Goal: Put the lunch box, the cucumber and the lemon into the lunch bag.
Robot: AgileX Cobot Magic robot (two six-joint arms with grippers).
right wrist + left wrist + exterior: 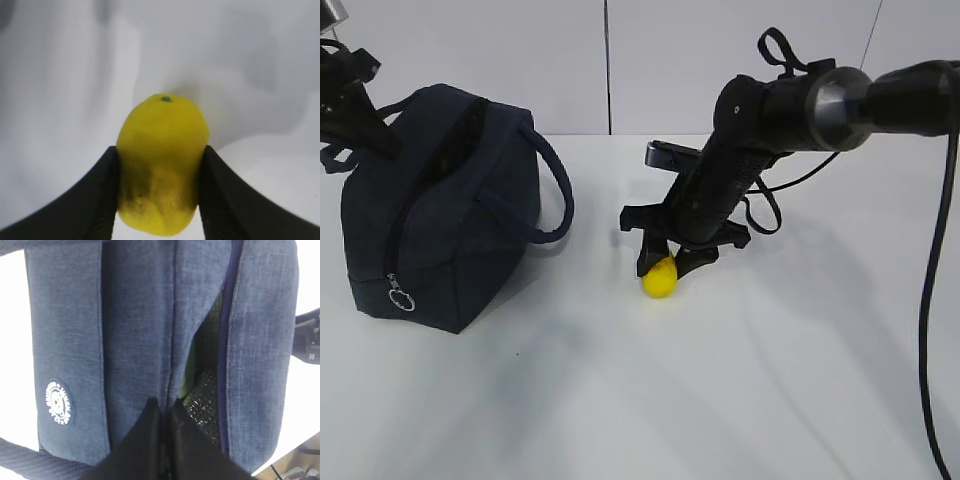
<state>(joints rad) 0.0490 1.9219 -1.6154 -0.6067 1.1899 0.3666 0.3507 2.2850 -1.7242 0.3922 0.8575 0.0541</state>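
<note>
Camera layout: one fixed outside view, two wrist views.

Exterior: looks from the front across the white table [620,400] at a downward slant from high up, mid-range, facing the back wall; takes in the bag [440,215] at left and the lemon [660,279] right of centre. Left wrist: very close, pointing onto the bag's [135,315] zipped top, fabric filling the frame; shares the bag with the exterior. Right wrist: very close, aimed along its fingers [95,195] at the lemon [162,160] and table beyond; shares the lemon with the exterior. The wrist views share nothing.
</note>
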